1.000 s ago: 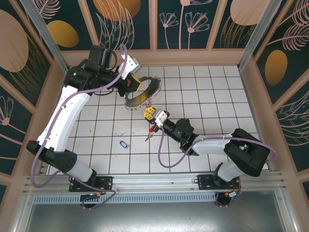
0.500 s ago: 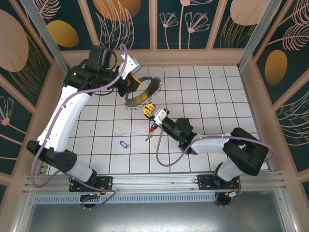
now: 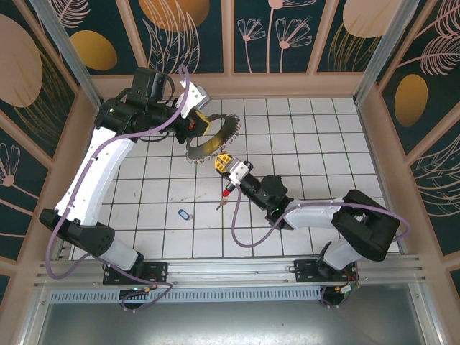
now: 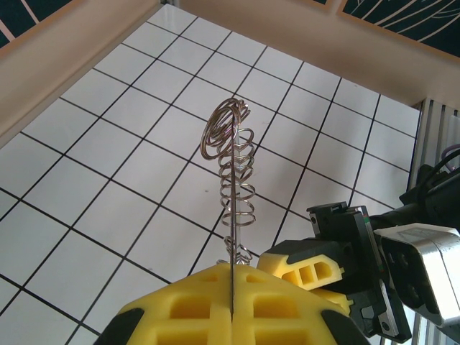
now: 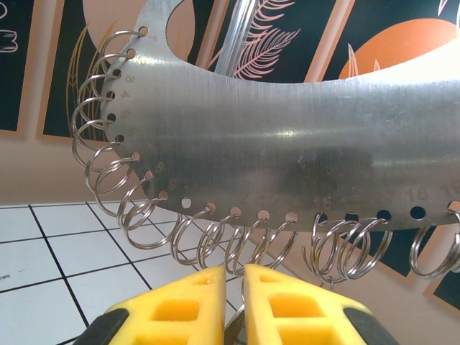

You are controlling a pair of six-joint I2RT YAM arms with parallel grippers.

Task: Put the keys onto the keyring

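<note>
Above the far side of the bench (image 3: 323, 144), the keyring (image 3: 213, 141) is held on edge, its thin plate clamped at the rim by the left gripper (image 3: 202, 123), fingers closed tight on it. The right gripper (image 3: 223, 164) is just beside the keyring on the near side, its yellow fingers narrow under the wire loops. A metal sliver shows in the slit; can't tell if it's gripped. The blue key (image 3: 185, 214) lies on the tiles well apart from the keyring. A second small key (image 3: 221, 203) lies nearer the keyring.

Brushed-metal keyring (image 5: 287, 136), glossy wht tiles (image 5: 57, 237)
</note>
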